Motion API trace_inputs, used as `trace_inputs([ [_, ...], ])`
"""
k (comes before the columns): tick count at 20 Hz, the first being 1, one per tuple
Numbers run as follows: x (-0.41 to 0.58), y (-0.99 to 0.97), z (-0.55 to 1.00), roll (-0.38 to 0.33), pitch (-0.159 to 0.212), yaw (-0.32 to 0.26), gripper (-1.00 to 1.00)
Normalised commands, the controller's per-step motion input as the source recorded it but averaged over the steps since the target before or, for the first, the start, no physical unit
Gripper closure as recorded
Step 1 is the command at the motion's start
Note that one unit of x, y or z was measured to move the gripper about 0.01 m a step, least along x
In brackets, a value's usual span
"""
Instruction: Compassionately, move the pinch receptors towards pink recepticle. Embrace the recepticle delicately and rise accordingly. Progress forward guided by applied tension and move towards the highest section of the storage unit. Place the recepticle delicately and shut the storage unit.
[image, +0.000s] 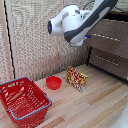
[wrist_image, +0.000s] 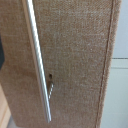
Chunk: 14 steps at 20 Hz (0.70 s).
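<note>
In the exterior view my white-and-grey arm (image: 82, 20) reaches across to the dark brown dresser (image: 112, 62) on the exterior view's right. Only a small blue bit of the gripper (image: 88, 36) shows, right against the upper drawer front (image: 117, 44) near its silver bar handle (image: 106, 37). The arm hides the fingers, so I cannot tell how they stand. The wrist view is filled by a brown drawer front (wrist_image: 80, 60) with a silver bar handle (wrist_image: 37, 60), very close. The pink mug is out of view in both frames.
A red plastic basket (image: 22, 100) stands at the exterior view's lower left on the wooden table (image: 95, 107). A red bowl (image: 54, 82) and a colourful box (image: 77, 79) sit mid-table. A woven screen (image: 35, 40) stands behind.
</note>
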Motion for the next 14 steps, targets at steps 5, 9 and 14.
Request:
trace_inputs([
  [5, -0.227, -0.19, -0.14, -0.172, 0.064, 0.151, -1.00],
  [9, -0.070, -0.30, -0.07, -0.091, 0.067, 0.125, -1.00],
  [14, 0.018, -0.50, 0.00, -0.019, 0.017, 0.085, -1.00],
])
